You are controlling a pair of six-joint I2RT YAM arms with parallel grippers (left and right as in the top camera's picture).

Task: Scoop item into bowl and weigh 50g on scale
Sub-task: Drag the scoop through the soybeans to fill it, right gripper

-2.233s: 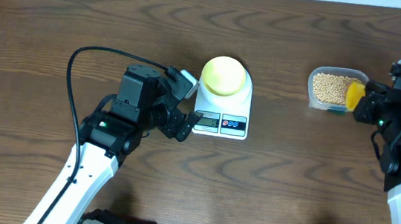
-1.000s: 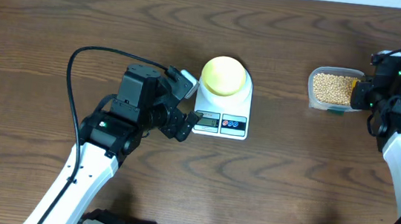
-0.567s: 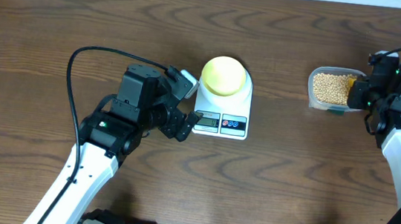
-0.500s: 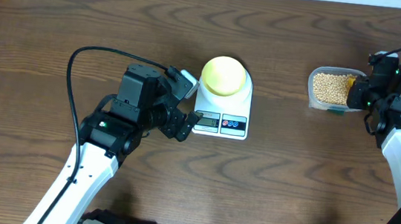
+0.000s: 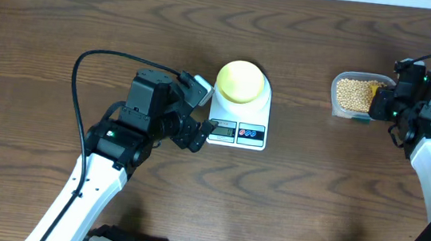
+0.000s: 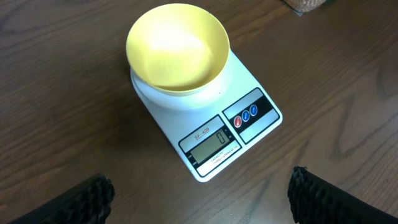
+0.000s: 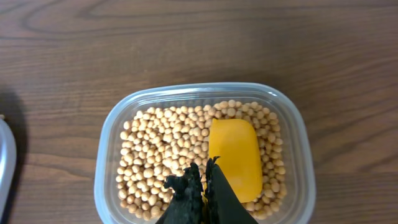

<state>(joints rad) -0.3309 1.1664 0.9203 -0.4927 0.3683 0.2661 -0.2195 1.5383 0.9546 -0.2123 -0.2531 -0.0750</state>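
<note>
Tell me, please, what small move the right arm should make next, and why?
Probably dig the scoop deeper through the beans to load it: the right gripper holds it in the tub, no beans show on it, and the bowl on the scale is empty.

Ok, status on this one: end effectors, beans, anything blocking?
Left end effector open, beside the scale. Right end effector shut on the scoop, resting in the beans. Bowl on scale, empty. Nothing in the way.

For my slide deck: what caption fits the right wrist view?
Right end effector holds the yellow scoop in a clear tub of beans.
</note>
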